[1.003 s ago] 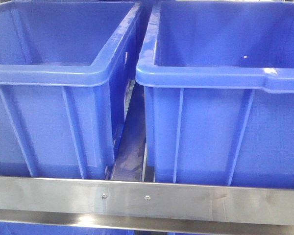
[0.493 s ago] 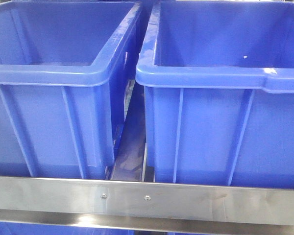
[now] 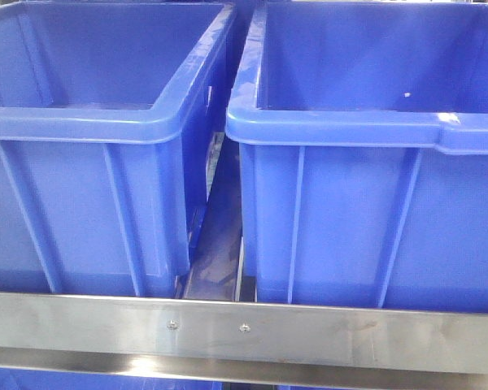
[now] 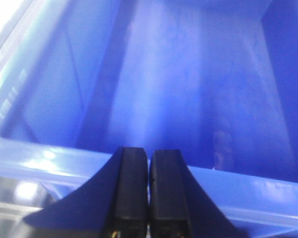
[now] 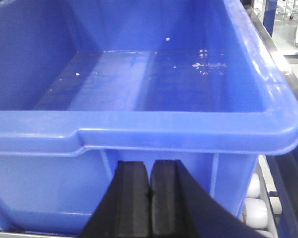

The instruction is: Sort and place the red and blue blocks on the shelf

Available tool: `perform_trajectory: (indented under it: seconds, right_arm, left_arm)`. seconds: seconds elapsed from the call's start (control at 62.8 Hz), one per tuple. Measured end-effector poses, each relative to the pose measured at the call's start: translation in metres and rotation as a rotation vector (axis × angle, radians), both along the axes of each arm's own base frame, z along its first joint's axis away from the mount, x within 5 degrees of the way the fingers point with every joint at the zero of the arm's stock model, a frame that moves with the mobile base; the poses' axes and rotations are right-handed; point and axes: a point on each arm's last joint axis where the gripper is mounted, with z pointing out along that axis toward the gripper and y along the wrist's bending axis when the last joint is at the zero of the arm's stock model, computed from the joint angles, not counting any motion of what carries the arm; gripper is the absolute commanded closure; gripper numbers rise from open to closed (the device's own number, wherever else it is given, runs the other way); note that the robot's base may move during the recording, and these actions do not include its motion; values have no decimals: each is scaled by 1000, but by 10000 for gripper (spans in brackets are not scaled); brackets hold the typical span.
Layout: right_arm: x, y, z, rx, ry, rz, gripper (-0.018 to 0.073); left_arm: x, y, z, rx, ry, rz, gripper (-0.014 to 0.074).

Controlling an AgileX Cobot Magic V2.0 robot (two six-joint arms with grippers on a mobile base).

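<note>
Front view: two large dark-blue plastic crates sit side by side on the shelf [image 3: 309,333], left crate [image 3: 81,203] and right crate [image 3: 366,211], a narrow gap between them. Crate walls are ribbed, glossy, with rolled rims. The shelf's front rail is brushed flat steel, fixed by two small screws. Neither block shows here, and no arm.

Left wrist view: the left gripper [image 4: 149,163] hangs just near of a crate rim, jaws pressed together with nothing between them. The crate floor beyond is blurred – no block can be made out.

Right wrist view: the right gripper [image 5: 149,173] stands before the near wall of a crate, jaws likewise closed and empty. White rollers [image 5: 253,198] show at lower right. Pale specks lie on the crate floor – no cube.

Judgement: the blocks' whereabouts cannot be told. Small matte cubes should be light, stiff, not slippery; best pinched across two opposite flat faces.
</note>
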Motion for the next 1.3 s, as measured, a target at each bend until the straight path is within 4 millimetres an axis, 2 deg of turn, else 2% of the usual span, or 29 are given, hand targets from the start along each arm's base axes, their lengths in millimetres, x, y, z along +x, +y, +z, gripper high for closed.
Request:
perform_trajectory:
  seconds: [0.111,0.573,0.828,1.305]
  right_arm:
    - [0,0,0,0,0,0,510]
    - [0,0,0,0,0,0,510]
    - [0,0,0,0,0,0,510]
    - [0,0,0,0,0,0,510]
  left_arm:
    - [-10,2,-5,2,-32,-2,472]
    - [-45,3,-58,-51,-252,-38,472]
    - [-53,4,-83,-54,-267,-39,472]
    - [-59,4,-75,-78,-403,-51,472]
